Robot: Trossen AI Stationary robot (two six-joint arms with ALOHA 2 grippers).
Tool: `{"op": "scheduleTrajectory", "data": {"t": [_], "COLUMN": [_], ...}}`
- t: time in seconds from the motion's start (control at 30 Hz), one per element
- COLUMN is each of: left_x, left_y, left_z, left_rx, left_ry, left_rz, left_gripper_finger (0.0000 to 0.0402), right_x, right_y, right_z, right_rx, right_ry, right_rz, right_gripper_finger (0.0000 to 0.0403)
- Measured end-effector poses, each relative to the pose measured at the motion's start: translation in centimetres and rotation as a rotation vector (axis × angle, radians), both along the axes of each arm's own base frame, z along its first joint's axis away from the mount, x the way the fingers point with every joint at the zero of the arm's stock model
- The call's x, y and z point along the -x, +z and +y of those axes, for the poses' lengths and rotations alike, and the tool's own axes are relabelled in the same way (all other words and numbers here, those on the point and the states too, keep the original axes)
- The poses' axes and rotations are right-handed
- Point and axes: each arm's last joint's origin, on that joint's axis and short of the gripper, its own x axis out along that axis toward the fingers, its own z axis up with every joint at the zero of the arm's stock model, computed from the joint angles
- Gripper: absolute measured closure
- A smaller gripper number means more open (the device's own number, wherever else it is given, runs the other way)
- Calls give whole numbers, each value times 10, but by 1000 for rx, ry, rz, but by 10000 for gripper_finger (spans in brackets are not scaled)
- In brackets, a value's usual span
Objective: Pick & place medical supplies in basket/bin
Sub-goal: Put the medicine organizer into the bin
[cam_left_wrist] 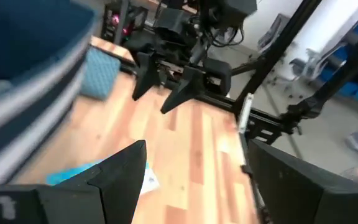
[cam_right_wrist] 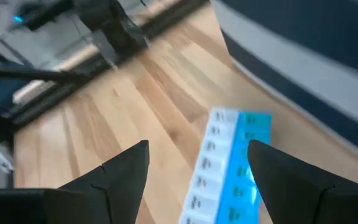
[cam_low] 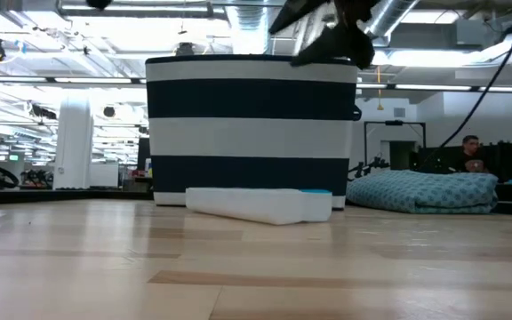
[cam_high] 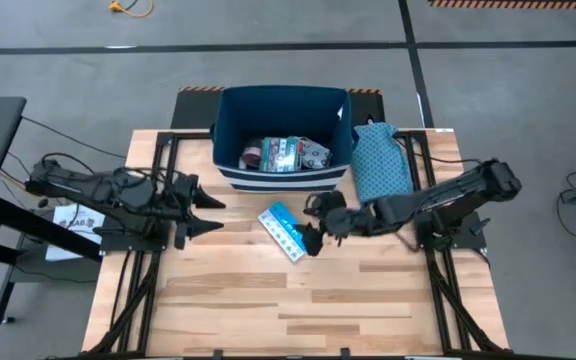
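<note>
My right gripper is open, holding nothing, hanging just beside the packet on its right side, above the table. In the right wrist view my fingers are spread wide, with the packet between and ahead of them, lying flat on the wood, blue and white with rows of small print. The packet sits just in front of the bin, near it but apart; the low view shows the packet flat on the table before the striped bin. The bin already has supplies inside: a pink roll, a teal box, a patterned pouch. Teal cloth lies beside the bin on its right, touching it. My left gripper is moving at the left side of the table, jaws open, empty, well apart from the packet.
</note>
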Motion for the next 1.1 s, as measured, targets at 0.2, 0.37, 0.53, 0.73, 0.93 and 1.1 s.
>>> {"op": "scheduleTrajectory", "data": {"t": [0.2, 0.37, 0.53, 0.73, 0.93, 1.1], "left_x": [-5, -12, -16, -23, -28, -33], "left_y": [-40, -68, -99, -131, -145, -153], "left_z": [-5, -6, -6, -8, -10, -14], "left_rx": [99, 254, 471, 600, 628, 612], "left_ry": [3, 89, 244, 310, 317, 282], "left_rz": [38, 88, 162, 214, 268, 329], "left_gripper_finger": [134, 134, 134, 134, 134, 134], "right_x": [-10, -17, -18, -20, -23, -24], "right_y": [-33, -56, -75, -82, -82, -83], "right_z": [16, 13, -1, -19, -28, -32], "right_rx": [-23, -65, -132, -217, -262, -269], "right_ry": [-101, -215, -340, -371, -333, -258], "right_rz": [66, 115, 199, 266, 284, 325], "right_gripper_finger": [137, 137, 137, 137, 137, 137]}}
